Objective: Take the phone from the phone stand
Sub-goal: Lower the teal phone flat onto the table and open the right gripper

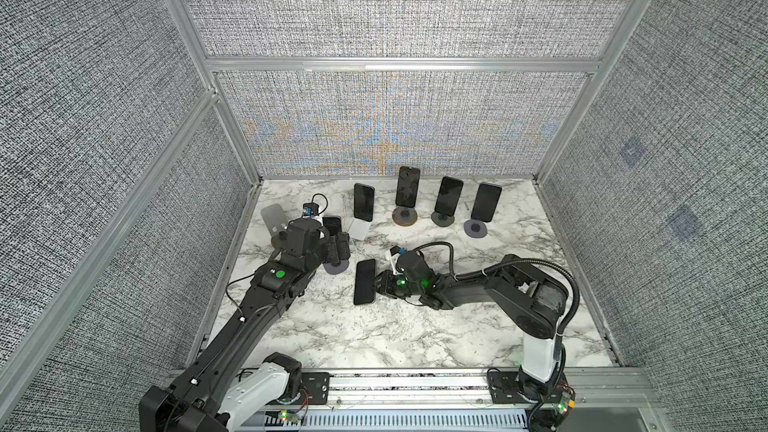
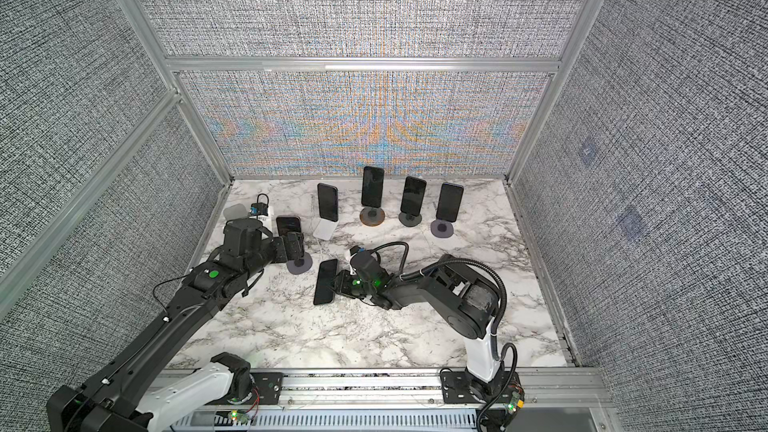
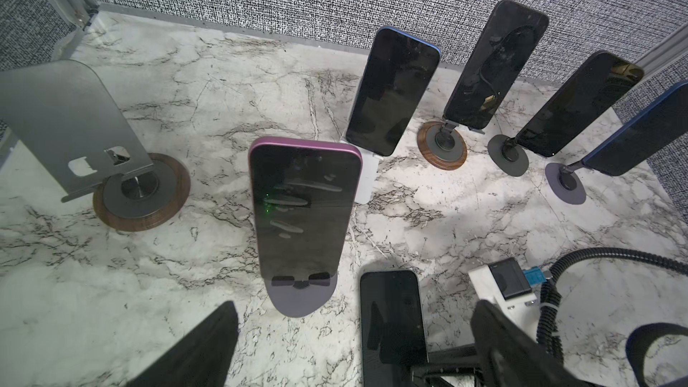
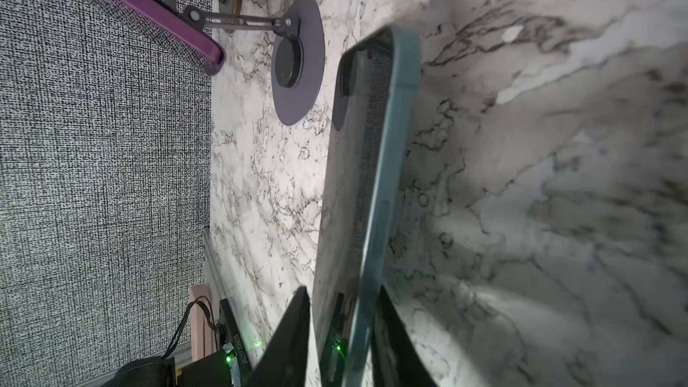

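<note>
I see the marble table (image 1: pixel 415 326). The left arm (image 1: pixel 249 309) stretches to mid-left, and the left claw (image 1: pixel 337 248) is spread wide at the purple phone (image 3: pixel 303 210), which sits on its stand (image 3: pixel 303 295). The right arm (image 1: pixel 478 288) is folded low at centre. The right claw (image 1: pixel 381 281) straddles the teal phone (image 1: pixel 364 281) lying flat, and I cannot tell if it grips.

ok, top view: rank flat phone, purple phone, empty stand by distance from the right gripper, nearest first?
From the right gripper, in a top view:
1. flat phone: lying right at the gripper, on its left.
2. purple phone: upright, further back and to the left.
3. empty stand: farthest, near the back-left corner.
</note>
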Tool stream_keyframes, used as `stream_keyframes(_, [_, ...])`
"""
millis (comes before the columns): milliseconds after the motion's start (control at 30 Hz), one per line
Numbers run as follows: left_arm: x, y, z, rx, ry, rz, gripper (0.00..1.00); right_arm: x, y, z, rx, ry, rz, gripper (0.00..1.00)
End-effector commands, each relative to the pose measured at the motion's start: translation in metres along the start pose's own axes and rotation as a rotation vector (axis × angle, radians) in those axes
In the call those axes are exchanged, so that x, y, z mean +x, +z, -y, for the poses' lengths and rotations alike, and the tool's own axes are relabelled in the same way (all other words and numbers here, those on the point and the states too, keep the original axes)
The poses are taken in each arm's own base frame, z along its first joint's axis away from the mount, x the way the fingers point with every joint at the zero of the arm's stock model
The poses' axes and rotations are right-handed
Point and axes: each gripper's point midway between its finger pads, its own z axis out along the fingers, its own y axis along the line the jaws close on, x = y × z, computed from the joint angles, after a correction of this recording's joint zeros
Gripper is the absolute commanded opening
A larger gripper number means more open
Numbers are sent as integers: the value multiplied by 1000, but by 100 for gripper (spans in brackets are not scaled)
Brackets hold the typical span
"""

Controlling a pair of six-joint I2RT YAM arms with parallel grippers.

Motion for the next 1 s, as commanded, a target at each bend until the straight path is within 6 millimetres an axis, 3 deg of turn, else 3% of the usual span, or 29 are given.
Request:
stream_keyframes(0, [-3,-1,-2,-8,10,14,99,-1,0,-1,7,-22,1,31])
stream_keyframes(333, [1,6,-10,-53,46,4,99,-1,3,-1,23,-42,-10,45])
stream_keyframes(500, [-1,10,-13,-77,61,8,99,-2,6,-5,14,-48,-17,46])
stream_keyframes(633, [-2,15,-15,-95,72,5,99,-2,4,-6,14,-52,-16,53])
stream_keyframes(833, [-2,27,-14,-100,76,6,99,-2,-1,-8,32,-77,-26,70])
stream_keyframes(967, [-6,34,-11,-88,76,15,99,0,-6,-10,43,-113,-47,99])
